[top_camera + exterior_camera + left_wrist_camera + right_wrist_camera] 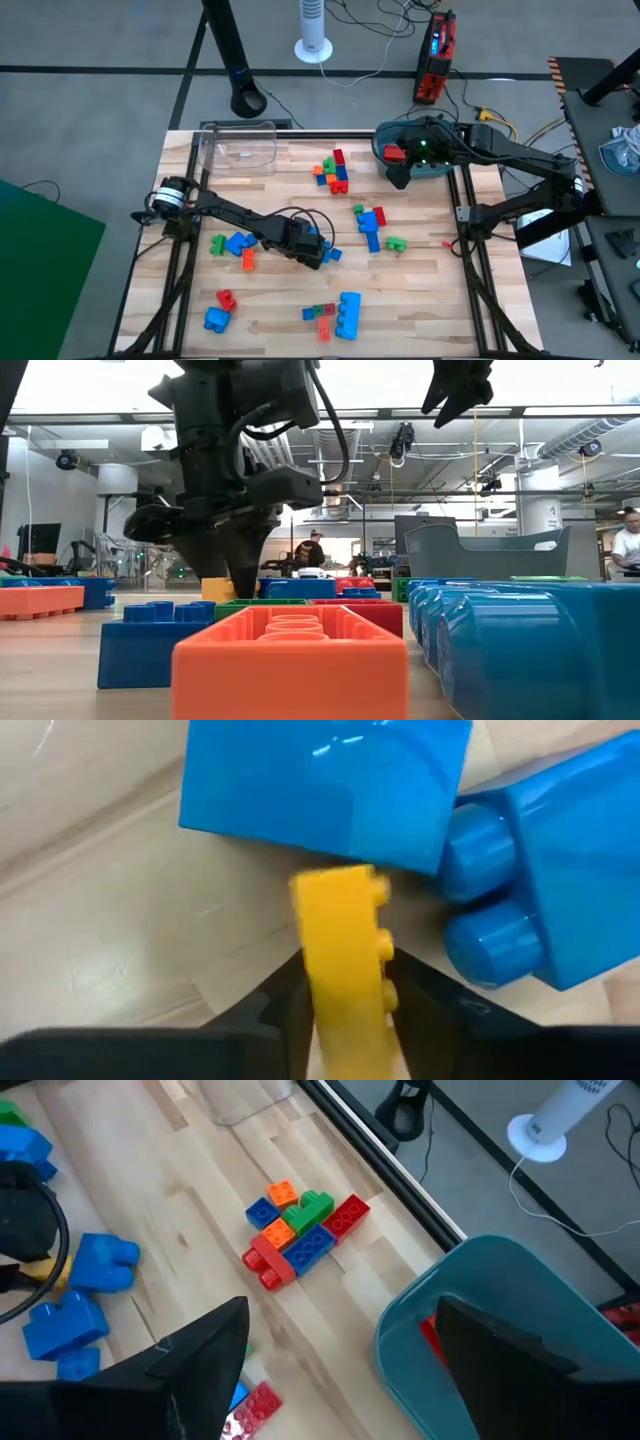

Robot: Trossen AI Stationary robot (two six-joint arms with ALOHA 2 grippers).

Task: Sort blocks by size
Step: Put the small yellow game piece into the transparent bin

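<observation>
Wooden slat table (420,290), workshop floor beyond. Blocks (335,172) scattered across centre of high view. Left gripper (345,985) low at centre-left, fingers clamped on small yellow brick (345,955), just beside blue bricks (545,870). Brick's long axis runs straight out between fingers, studs to one side. Likely light, rigid, slick plastic; pinching flat side faces suits. Right gripper (340,1370) spread wide over teal tub (480,1300), upper right, holding nothing.

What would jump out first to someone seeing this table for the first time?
The left gripper, low over the table's middle, pinches a small yellow brick beside chunky blue blocks. The right gripper hangs open over the teal tub at the far right corner, which holds a red brick.
</observation>
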